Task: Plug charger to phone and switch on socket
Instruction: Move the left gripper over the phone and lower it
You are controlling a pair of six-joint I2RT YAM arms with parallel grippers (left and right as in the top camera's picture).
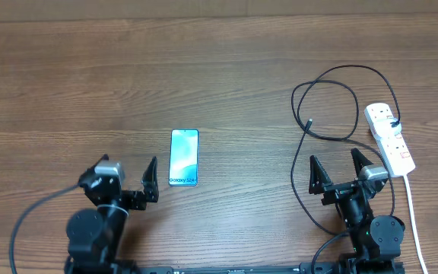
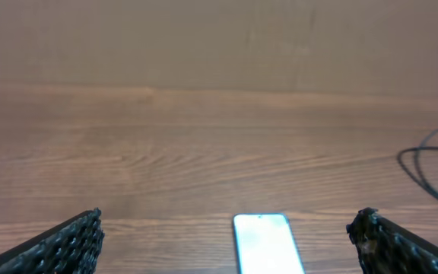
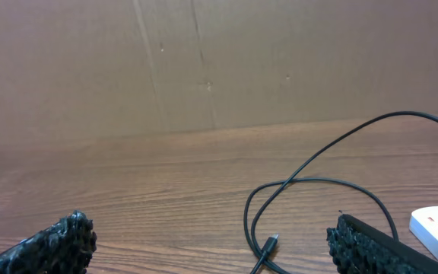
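The phone (image 1: 184, 157) lies flat on the wooden table, light blue screen up, just right of and ahead of my left gripper (image 1: 125, 169), which is open and empty. The phone's top end shows in the left wrist view (image 2: 266, 243) between the fingers. The black charger cable (image 1: 333, 84) loops across the right side; its plug tip (image 1: 309, 122) lies free on the table, also seen in the right wrist view (image 3: 269, 243). My right gripper (image 1: 334, 164) is open and empty, below the loop. The white socket strip (image 1: 388, 137) lies to its right, with the cable's other end plugged in.
The strip's white cord (image 1: 413, 217) runs down toward the front edge past the right arm. A brown cardboard wall (image 3: 204, 61) stands behind the table. A corner of the strip shows in the right wrist view (image 3: 436, 227).
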